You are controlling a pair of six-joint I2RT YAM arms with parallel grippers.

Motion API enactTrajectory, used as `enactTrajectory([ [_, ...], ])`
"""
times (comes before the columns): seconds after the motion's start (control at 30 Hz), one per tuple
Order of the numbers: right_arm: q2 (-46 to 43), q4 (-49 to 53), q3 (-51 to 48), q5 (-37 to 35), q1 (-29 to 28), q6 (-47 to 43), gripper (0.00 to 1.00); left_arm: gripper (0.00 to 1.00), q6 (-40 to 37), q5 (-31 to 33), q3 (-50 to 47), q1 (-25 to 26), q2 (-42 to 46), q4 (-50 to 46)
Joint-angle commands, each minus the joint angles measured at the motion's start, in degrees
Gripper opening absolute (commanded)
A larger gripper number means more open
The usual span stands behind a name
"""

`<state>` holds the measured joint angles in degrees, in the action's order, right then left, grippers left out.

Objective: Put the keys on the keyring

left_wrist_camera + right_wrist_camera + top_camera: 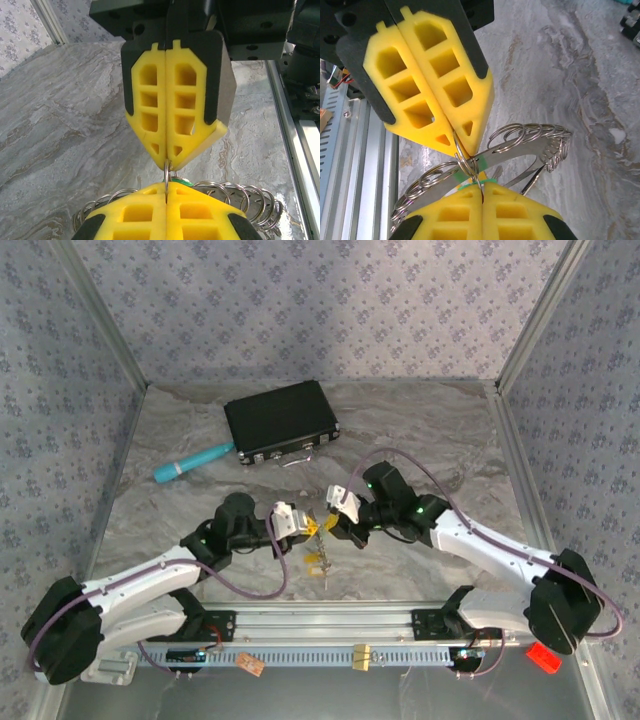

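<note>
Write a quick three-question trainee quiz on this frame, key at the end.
1. True or false: the left gripper and right gripper both stand wide open.
2. In the top view, what lies just left of the black case? A) a red tag B) a teal pen-shaped object C) a green key
3. What spans the gap between the two gripper tips?
Key: 1 false, both are shut. 2 B. 3 a small split ring, with the keyring close by.
</note>
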<state>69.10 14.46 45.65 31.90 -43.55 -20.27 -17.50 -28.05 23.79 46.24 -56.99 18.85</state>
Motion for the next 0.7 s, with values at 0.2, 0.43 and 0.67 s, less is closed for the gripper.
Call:
enactTrajectory([
  [0.2, -5.2, -3.6, -2.3, -1.1, -0.4, -0.3, 0.28, 0.00, 1.0, -2.7, -0.8, 0.2, 1.9, 6.9],
  [0.43, -7.1, -7.6, -3.5, 0.5, -1.0, -1.7, 0.30, 0.00, 2.4, -3.4, -1.3, 0.2, 1.3, 8.4],
  [0.67, -5.0, -8.9, -2.8, -0.1, -2.5, -2.5, 0.25, 0.00, 3.2, -4.1, -1.0, 0.2, 0.6, 9.0],
])
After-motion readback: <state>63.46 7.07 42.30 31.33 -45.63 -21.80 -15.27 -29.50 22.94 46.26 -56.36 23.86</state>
